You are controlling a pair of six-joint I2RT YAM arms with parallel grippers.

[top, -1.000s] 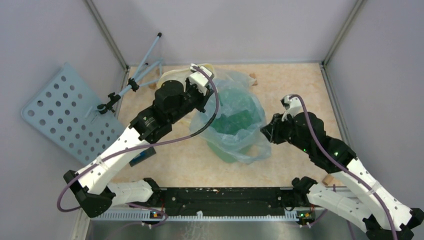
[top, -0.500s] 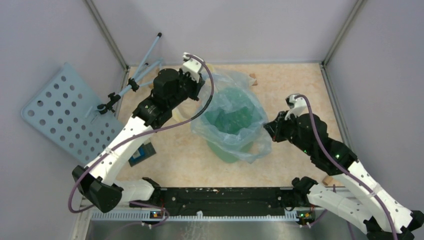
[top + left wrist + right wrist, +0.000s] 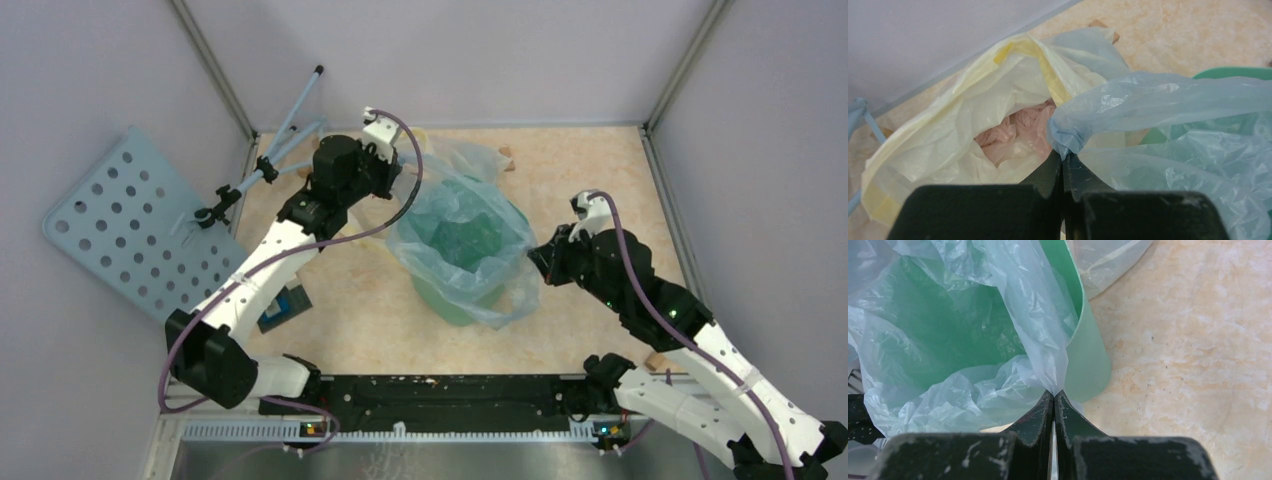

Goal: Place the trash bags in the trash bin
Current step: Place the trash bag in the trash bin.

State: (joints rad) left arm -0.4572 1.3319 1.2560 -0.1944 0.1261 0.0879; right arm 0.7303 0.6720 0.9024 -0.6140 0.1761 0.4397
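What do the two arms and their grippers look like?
The left arm and right arm have white links, black joints and a trailing purple cable each. The left gripper and right gripper have black, scuffed, tapering fingers. Small green lights show on the right arm.

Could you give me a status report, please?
Left gripper, right gripper both shut on pale-blue bag. Bag draped over green bin. Whitish bag beside left gripper.

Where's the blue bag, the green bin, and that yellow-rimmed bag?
Pale-blue bag [image 3: 455, 225]: top view, film over the bin.
Green bin [image 3: 1090, 365]: right wrist view, outer wall.
Yellow-rimmed bag [image 3: 938, 130]: left wrist view, left side.
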